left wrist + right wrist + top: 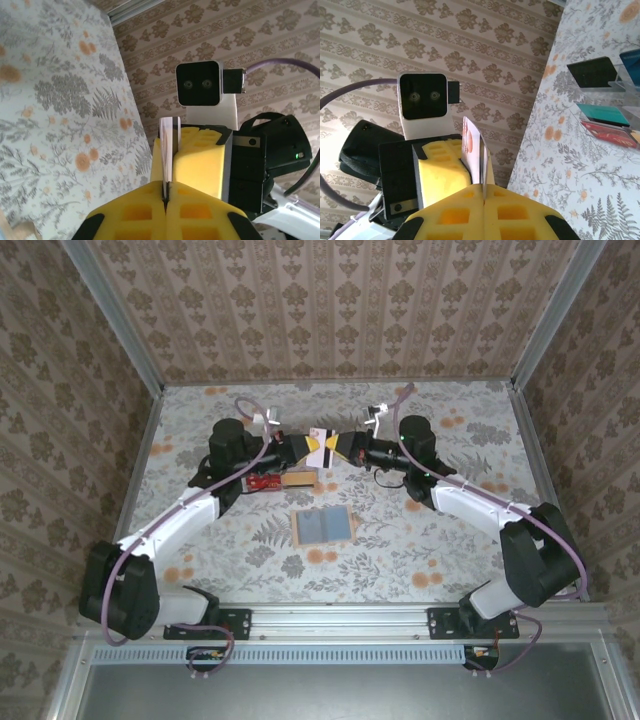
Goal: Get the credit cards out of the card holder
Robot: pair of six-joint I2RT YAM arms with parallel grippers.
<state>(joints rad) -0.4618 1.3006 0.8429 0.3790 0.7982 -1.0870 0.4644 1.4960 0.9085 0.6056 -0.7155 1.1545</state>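
Risk: left gripper (166,197), right gripper (484,187) both clamp thin white plastic card (319,444) beyond tan card holder (323,527) | mistimed release could drop it

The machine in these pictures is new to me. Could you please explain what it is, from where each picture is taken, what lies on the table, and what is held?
It is two robot arms, the left arm and the right arm, bolted at the near edge of a table. One picture looks down from above and behind them; the other two come from a camera on each wrist, so yellow fingers show at the bottom. On the table lie the open card holder and loose cards, among them a black card, a teal card and a red card. The left tool and right tool meet in mid-air, both shut on one pale card.
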